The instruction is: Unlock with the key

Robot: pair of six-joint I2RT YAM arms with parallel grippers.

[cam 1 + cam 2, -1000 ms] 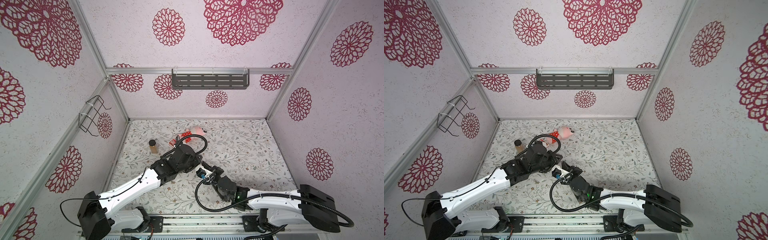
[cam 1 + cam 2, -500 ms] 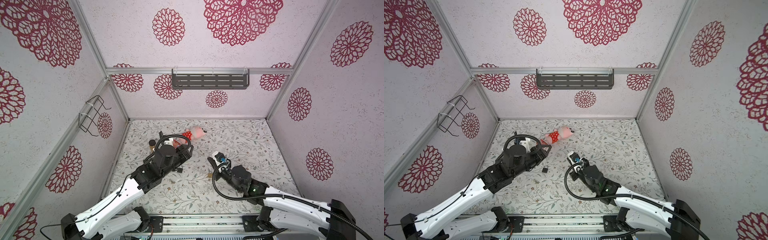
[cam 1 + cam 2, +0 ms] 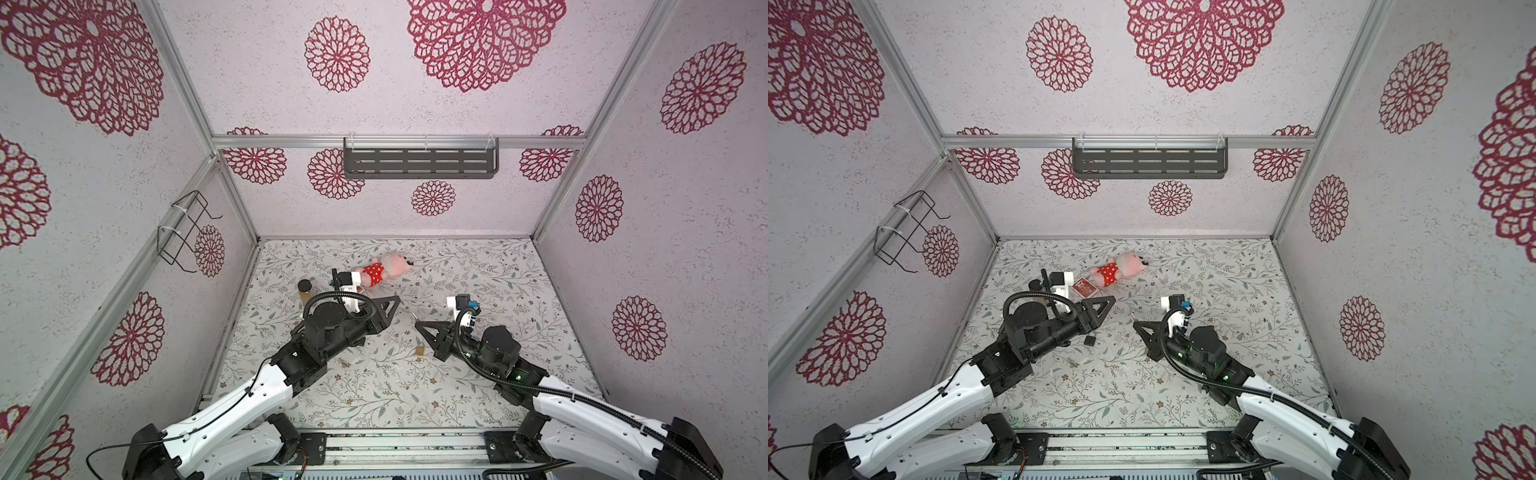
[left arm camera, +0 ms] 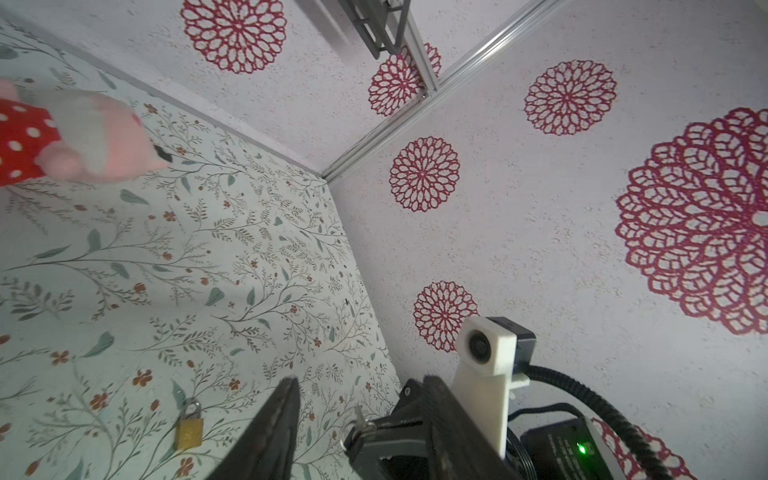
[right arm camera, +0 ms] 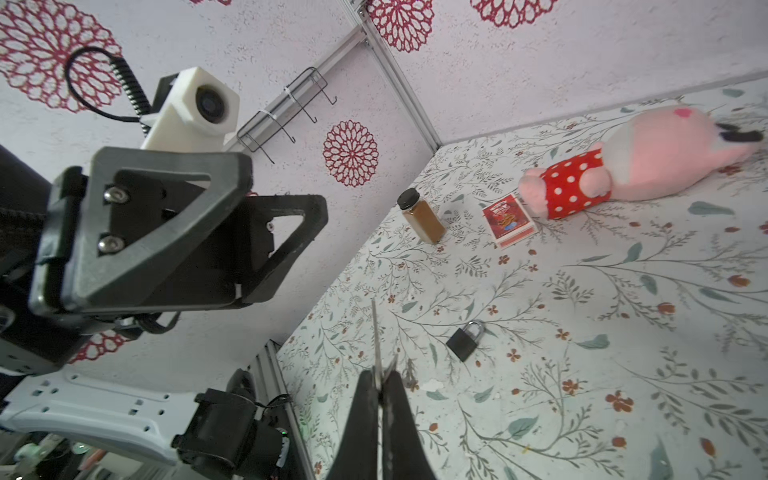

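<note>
Key (image 5: 376,328) is in hand: the right gripper (image 5: 378,384) is pinched shut on it, with the blade sticking out past the fingertips, raised off the floral table (image 3: 457,395). The left gripper (image 5: 286,195) stands part open and empty, raised opposite the right one and clear of both locks. Two padlocks lie flat on the table, neither held: a brass padlock (image 4: 189,430) near the right gripper and a black padlock (image 5: 464,340) nearer the left arm. Both shackles look seated. Judgement: the key is picked up, but no lock is steadied, the key is not inserted and nothing has been turned, so most of the task is left. Which lock the key fits cannot be told. The right wrist view shows the black padlock and the gap between the left jaws. The left wrist view gives the brass one plainly, plus the key's ring. In a top view the black padlock (image 3: 1090,340) shows beside the left arm; in both top views the brass one is small, and in the top right one partly hidden by the right gripper.
</note>
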